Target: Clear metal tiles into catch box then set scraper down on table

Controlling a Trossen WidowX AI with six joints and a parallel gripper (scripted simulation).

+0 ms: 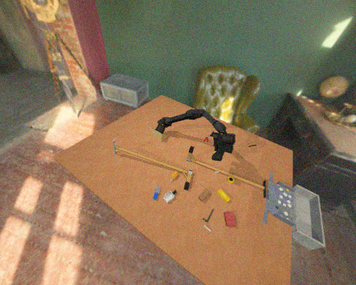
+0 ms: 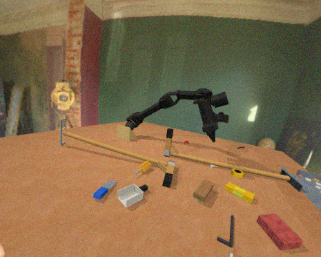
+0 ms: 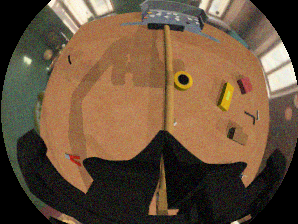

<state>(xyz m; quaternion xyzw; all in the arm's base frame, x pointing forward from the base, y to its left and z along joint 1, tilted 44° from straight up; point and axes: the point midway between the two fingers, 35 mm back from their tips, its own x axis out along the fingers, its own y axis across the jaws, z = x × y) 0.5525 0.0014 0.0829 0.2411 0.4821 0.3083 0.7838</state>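
The long scraper (image 1: 236, 177) (image 2: 196, 159) (image 3: 168, 75) lies with its wooden handle along the table. Its black blade (image 1: 265, 188) (image 2: 293, 181) (image 3: 165, 27) is at the near edge of the steel bench plate (image 1: 274, 209). Several small tiles (image 1: 282, 196), mostly pale, are spread on the plate. The grey catch box (image 1: 311, 214) is at the plate's far end; no tiles can be made out in it. My gripper (image 1: 217, 158) (image 2: 213, 140) (image 3: 162, 133) is shut and empty, raised above the scraper's handle, apart from it.
A second long tool (image 1: 148, 158) (image 2: 106, 146) with a hooked end lies nearer the base. Beside the scraper's handle is a yellow tape roll (image 1: 230, 179) (image 2: 237, 173) (image 3: 183, 80). A yellow level (image 1: 223, 195) (image 2: 239, 192), a brown block (image 1: 204, 194) and a red block (image 1: 230, 219) lie farther off.
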